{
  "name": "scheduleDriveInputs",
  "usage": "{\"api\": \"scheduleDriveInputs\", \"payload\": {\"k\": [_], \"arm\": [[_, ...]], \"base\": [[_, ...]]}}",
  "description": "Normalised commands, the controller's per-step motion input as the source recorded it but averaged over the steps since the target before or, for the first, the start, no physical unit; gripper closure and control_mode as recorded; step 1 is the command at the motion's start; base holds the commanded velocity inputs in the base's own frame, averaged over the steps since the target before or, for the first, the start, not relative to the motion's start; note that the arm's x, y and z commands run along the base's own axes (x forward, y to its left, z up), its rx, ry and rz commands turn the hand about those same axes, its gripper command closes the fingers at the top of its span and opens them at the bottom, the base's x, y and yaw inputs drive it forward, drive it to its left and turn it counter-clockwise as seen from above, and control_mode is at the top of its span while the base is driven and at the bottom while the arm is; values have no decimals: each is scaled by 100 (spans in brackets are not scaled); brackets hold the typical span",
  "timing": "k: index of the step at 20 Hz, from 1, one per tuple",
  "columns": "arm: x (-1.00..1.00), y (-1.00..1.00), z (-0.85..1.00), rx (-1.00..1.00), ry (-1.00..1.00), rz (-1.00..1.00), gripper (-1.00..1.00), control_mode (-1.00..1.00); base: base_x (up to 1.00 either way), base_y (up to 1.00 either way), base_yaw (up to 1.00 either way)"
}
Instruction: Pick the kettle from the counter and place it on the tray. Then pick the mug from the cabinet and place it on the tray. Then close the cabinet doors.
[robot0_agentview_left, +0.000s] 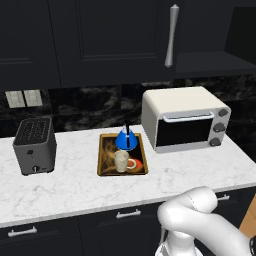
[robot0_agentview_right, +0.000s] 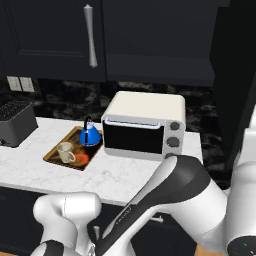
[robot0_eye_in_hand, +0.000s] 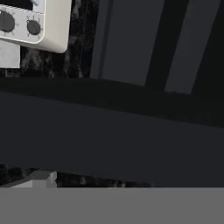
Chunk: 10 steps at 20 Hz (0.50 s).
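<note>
Both kettle (robot0_agentview_left: 125, 139) and mug (robot0_agentview_left: 121, 160) sit on the tray (robot0_agentview_left: 102, 161); jaws spread wide, holding nothing.

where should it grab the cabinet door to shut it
Push on the panel of the open door at the right; the door with the long silver bar handle in view is already shut.
</note>
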Motion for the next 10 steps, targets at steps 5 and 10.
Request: {"api": "scheduleDriveInputs", "payload": {"k": [5, 10], "arm": [[35, 31, 0, -2, 3, 13, -100, -100], [37, 36, 0, -5, 4, 11, -100, -100]], "base": [[0, 0, 0], [0, 0, 0]]}}
